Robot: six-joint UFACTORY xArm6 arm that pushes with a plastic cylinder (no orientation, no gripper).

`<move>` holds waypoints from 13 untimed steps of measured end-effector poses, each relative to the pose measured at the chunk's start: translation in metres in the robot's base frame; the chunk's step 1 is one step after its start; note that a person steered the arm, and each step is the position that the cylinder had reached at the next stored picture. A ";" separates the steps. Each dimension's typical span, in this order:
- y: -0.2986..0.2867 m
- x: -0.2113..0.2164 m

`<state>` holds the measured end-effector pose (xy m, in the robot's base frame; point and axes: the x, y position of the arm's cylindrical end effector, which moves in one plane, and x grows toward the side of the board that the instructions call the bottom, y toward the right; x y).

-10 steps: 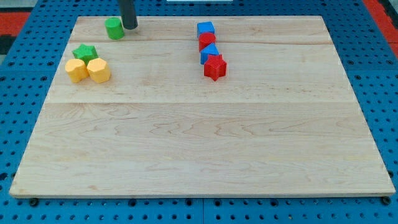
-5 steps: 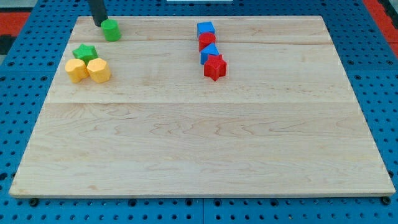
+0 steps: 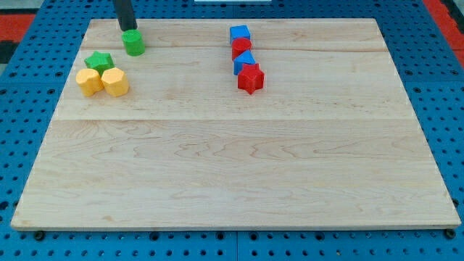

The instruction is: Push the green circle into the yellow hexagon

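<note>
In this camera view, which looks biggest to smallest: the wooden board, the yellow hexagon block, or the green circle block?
1. Pale wooden board, by far.
2. Yellow hexagon block.
3. Green circle block, only slightly smaller-looking; it sits farther up the view, so that ranking is unsure.

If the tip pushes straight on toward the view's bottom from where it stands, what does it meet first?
My tip sits just above the green circle, apparently touching it, so it meets that first; the yellow hexagon lies further down, slightly left.
</note>
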<state>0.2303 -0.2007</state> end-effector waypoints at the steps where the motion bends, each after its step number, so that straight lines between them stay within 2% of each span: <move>1: 0.000 0.034; 2: 0.000 0.060; 3: 0.000 0.061; 4: 0.003 0.017; 5: 0.043 0.008; 6: 0.073 0.019; 7: 0.068 0.035; 10: -0.014 0.072; 11: -0.015 0.060; 13: 0.050 0.051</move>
<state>0.2818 -0.1509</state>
